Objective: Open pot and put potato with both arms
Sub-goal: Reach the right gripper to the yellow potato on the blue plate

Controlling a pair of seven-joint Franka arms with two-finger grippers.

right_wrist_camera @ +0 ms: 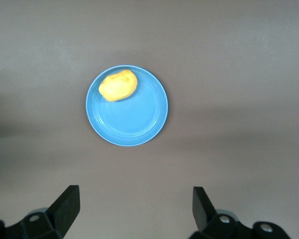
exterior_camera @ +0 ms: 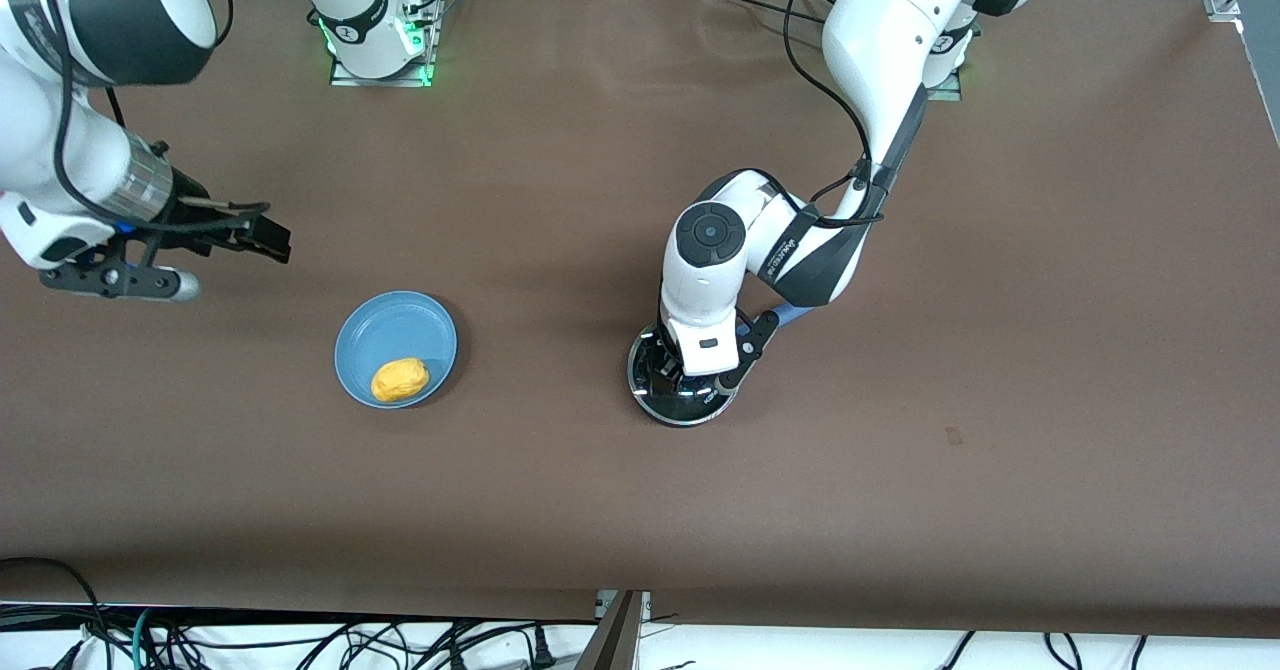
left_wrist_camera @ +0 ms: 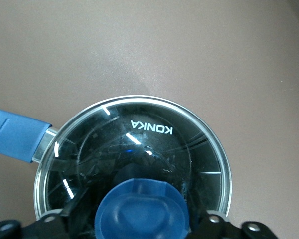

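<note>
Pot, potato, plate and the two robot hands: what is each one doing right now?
pot: on the table, lid on.
lid: shut on the pot, blue knob between the left gripper's fingers.
potato: lying on the plate.
plate: on the table, toward the right arm's end.
left gripper: down over the lid.
right gripper: open, moving above the table.

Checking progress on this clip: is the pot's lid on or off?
On. The glass lid sits flush in the pot rim, with the left hand down around its blue knob.
</note>
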